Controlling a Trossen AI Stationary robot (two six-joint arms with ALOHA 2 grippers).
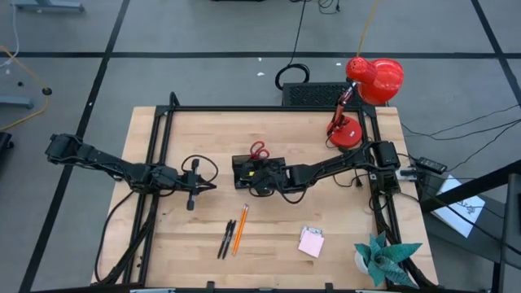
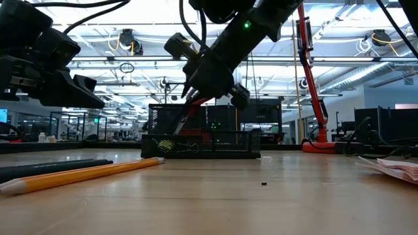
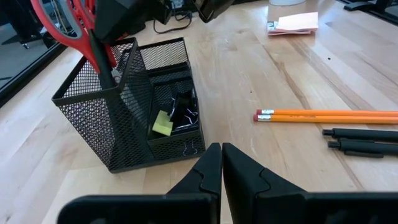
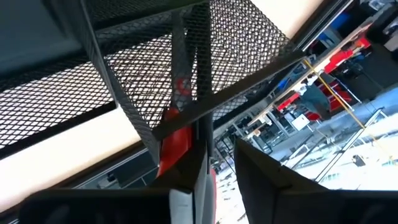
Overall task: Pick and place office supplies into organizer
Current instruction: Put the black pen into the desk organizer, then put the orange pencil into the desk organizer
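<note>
1. No brand, label or writing can be read on any of the things
2. The organizer (image 1: 258, 172), a black mesh tray, stands in the middle of the tabletop (image 1: 342, 244); the red-handled scissors (image 1: 259, 150) stand upright in its taller section, and a small yellow piece (image 3: 162, 122) and black clips (image 3: 185, 112) lie in a low compartment
3. The right claw (image 1: 264, 181) is over the organizer; its fingers are slightly spread, with the mesh wall beyond them, and I cannot tell if they pinch anything
4. The left claw (image 3: 221, 163) is pressed together, empty, near the organizer
5. Orange pencils (image 1: 240, 229) and black pens (image 1: 225, 239) lie on the tabletop in front; the pink sticky-note pad (image 1: 311, 242) lies further right
6. In the low view the pens are partly cut off
</note>
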